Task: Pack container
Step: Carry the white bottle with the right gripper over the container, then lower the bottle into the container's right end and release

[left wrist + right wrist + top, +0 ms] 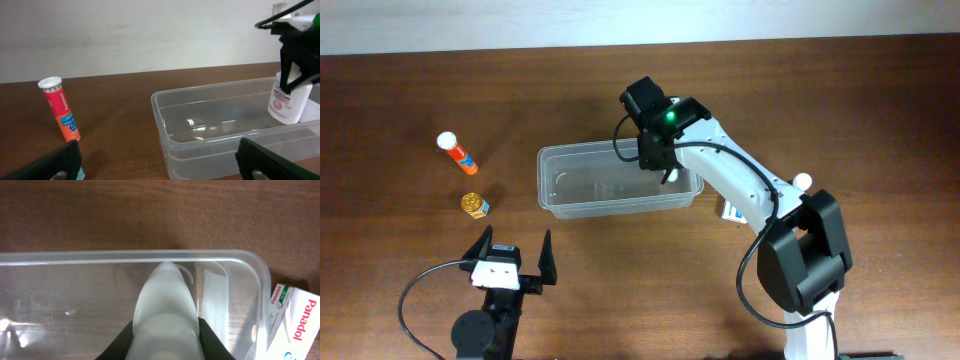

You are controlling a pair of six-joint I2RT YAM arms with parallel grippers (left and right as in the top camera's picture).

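Observation:
The clear plastic container [588,188] lies at the table's middle; it also shows in the left wrist view [200,145] and the right wrist view [100,259]. My right gripper [657,155] is shut on a white bottle with a pink label [286,102] and holds it tilted inside the container's right end, just above the floor. In the right wrist view the bottle [167,305] fills the space between the fingers [165,342]. My left gripper [510,256] is open and empty, in front of the container's left end [160,167].
An orange tube with a white cap [457,150] lies left of the container and shows in the left wrist view [60,114]. A small yellow-capped jar [473,204] is below it. A white Panadol box [730,210] lies by the container's right end [295,320].

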